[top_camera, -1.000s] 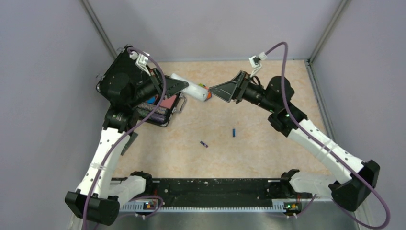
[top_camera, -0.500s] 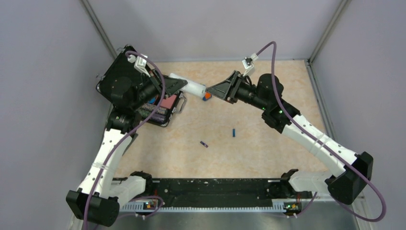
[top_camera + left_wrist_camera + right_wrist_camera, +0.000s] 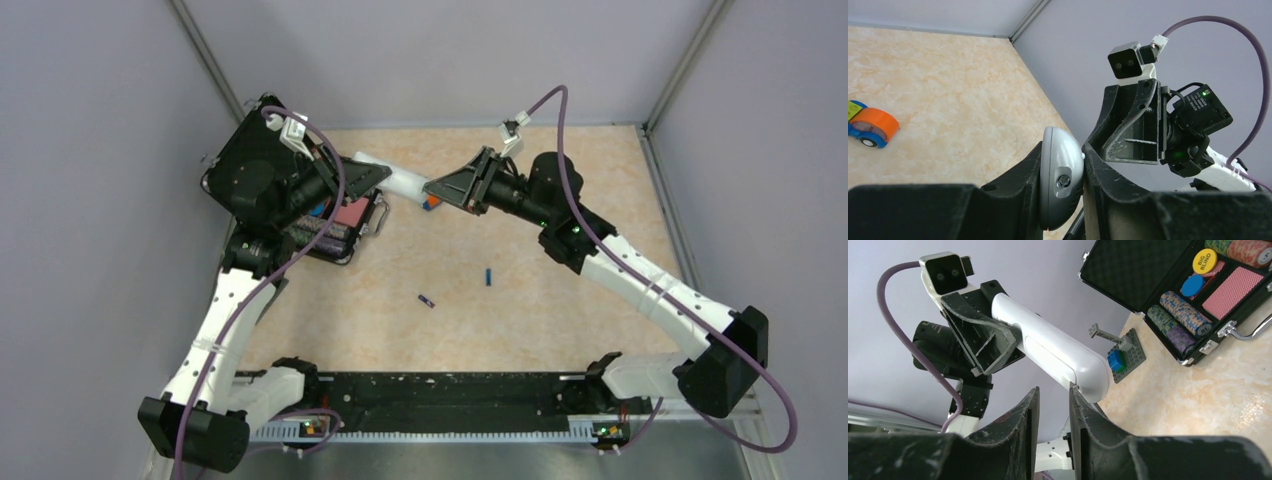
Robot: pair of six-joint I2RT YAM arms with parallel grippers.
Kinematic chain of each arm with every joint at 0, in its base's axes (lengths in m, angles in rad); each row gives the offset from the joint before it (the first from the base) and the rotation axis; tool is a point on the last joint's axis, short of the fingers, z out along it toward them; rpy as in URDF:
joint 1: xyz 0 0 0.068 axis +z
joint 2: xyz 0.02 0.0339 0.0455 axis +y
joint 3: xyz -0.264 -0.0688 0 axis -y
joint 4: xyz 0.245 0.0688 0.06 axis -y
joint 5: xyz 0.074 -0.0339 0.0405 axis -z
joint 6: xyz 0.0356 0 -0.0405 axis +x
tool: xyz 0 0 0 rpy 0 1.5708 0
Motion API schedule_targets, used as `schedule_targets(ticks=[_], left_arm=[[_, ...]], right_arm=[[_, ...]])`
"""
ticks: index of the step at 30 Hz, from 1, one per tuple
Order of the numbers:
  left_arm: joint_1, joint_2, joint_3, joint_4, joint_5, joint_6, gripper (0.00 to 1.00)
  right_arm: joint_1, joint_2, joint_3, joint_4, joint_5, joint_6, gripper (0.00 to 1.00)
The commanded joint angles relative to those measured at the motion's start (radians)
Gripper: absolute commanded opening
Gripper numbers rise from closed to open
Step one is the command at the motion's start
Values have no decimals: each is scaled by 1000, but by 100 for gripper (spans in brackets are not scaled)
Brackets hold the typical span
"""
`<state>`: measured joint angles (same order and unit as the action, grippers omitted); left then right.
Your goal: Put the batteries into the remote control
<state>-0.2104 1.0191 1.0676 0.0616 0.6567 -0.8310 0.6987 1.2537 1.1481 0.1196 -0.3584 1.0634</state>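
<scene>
Currently the left gripper (image 3: 372, 177) clamps one end of the remote control (image 3: 1058, 347), holding it raised off the table (image 3: 520, 325). On the right gripper (image 3: 1051, 392) I see the jaws narrowed to a slim, empty gap, with one fingertip against the remote's free end. The blue battery (image 3: 489, 277) and darker battery (image 3: 427, 300) lie apart on the table.
</scene>
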Motion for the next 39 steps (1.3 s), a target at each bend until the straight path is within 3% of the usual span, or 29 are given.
schedule_targets(ticks=[1, 11, 19, 29, 39], left_arm=[[0, -2, 3, 93, 2, 15, 0], [0, 5, 2, 118, 41, 13, 0], [0, 1, 3, 98, 36, 43, 0], [0, 9, 8, 84, 11, 62, 0], [-1, 14, 9, 85, 19, 65, 0]], right_arm=[[9, 26, 31, 47, -24, 22, 28], [9, 53, 17, 95, -27, 42, 31], [8, 62, 30, 75, -4, 35, 22], [8, 58, 70, -18, 34, -15, 24], [9, 77, 84, -4, 33, -33, 26]])
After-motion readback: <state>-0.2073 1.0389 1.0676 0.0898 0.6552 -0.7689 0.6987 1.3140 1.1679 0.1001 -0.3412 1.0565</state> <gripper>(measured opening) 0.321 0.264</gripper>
